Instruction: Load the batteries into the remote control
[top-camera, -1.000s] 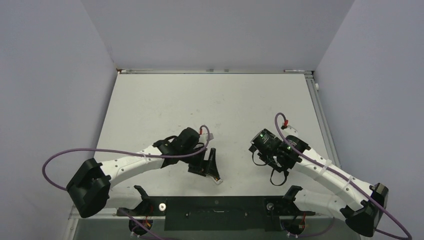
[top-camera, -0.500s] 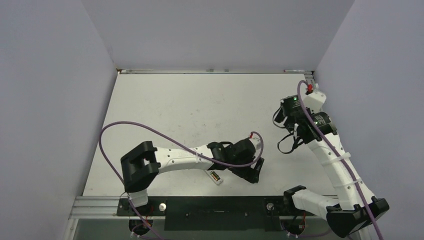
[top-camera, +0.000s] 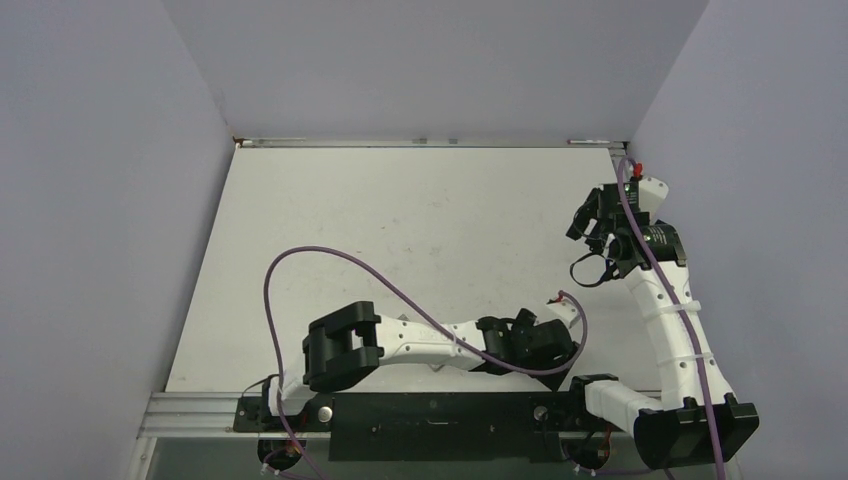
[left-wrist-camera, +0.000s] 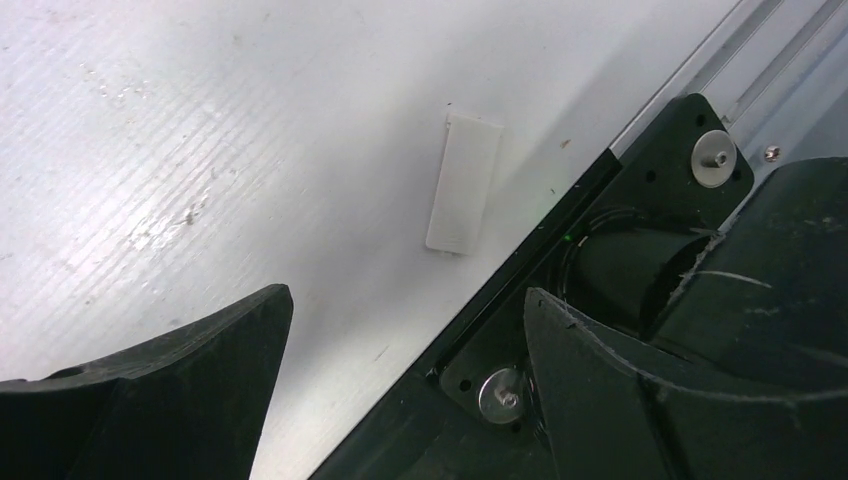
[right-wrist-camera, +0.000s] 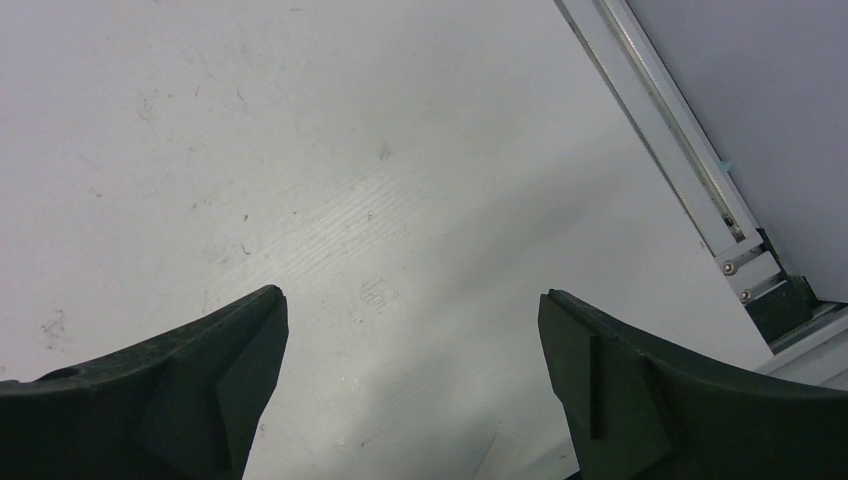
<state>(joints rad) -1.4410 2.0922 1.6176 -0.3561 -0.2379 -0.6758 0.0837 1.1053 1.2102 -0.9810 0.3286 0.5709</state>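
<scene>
Left hand (left-wrist-camera: 407, 300) wide, empty | flat white plastic piece (left-wrist-camera: 463, 182) on table (left-wrist-camera: 200, 120), ahead, untouched | right hand (right-wrist-camera: 412, 295) wide, empty

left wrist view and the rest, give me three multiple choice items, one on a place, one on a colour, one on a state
1. Where does the white piece lie?
A. on the side wall
B. on the table, beside the black base
C. on a plate

2. What colour are the arm cables?
A. green
B. yellow
C. purple

3. How is the right hand?
A. open and empty
B. shut on a battery
C. shut on nothing

Key: 1 B, it lies flat on the table next to the base. 2 C, purple loops run along both arms. 3 A, only bare table shows in its wide gap.
</scene>
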